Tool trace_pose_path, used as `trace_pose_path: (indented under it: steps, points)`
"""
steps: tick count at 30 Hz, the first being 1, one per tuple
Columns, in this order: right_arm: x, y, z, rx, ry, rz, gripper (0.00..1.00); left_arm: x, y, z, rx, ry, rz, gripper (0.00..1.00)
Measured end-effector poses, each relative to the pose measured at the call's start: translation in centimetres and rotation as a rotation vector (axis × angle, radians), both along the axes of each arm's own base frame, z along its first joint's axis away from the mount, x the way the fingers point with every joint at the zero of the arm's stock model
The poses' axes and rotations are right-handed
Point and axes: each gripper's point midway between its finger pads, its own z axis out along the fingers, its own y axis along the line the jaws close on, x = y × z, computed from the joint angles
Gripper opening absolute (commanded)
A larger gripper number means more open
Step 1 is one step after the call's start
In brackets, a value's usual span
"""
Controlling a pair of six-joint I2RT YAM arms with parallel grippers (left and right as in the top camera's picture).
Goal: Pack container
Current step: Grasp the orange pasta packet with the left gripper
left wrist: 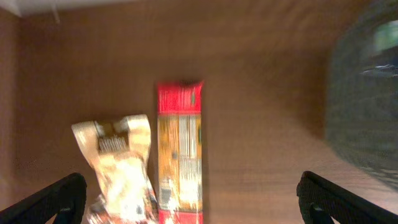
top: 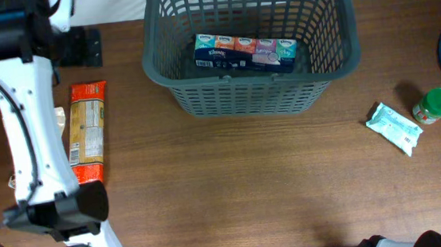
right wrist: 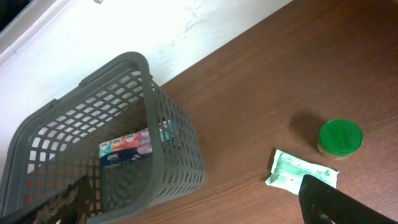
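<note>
- Left pincer (left wrist: 191,190) hovers spread wide and empty over the left side of the counter (top: 234,186), with a long red packet (left wrist: 179,155) straight beneath it.
- A crinkly beige packet (left wrist: 118,165) lies just beside the red one; the wrist view is too blurred to say whether they touch.
- The container (top: 242,96) stands at the far middle, a tissue pack (top: 245,51) already lying inside.
- The likely step is picking up the red packet. Best to come straight down, pinch across its narrow width near the middle, and keep the left finger clear of the beige packet.
- Right pincer (right wrist: 193,202) is released too, holding nothing. A wipes pouch (right wrist: 303,169) and a green-lidded jar (right wrist: 339,137) wait on the right, well apart from the container.
</note>
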Motion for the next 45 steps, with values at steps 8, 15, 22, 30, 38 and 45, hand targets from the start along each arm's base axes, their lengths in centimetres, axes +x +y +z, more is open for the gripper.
trace_pose_path:
  steps: [8, 15, 22, 30, 38, 45]
  points:
    - [0.0, 0.0, 0.0, 0.001, 0.000, -0.001, 0.99, -1.7, 3.2, -11.0, -0.088, 0.283, 0.126, 0.99]
    - [0.0, 0.0, 0.0, 0.000, 0.000, 0.000, 0.99, -3.7, 5.6, -21.8, -0.025, 0.515, 0.137, 0.99]
    - [0.0, 0.0, 0.0, 0.000, 0.000, 0.000, 0.99, -3.7, 8.2, -26.3, 0.019, 0.559, 0.131, 0.99]
    - [0.0, 0.0, 0.0, 0.001, 0.000, 0.000, 0.99, -3.7, 8.3, -28.5, -0.020, 0.585, 0.107, 0.99]
    - [0.0, 0.0, 0.0, 0.000, 0.000, 0.000, 0.99, -3.7, 7.6, -29.4, -0.071, 0.594, 0.076, 0.83]
    - [0.0, 0.0, 0.0, 0.000, 0.000, 0.000, 0.99, -3.7, 7.5, -28.9, -0.075, 0.599, 0.074, 0.02]
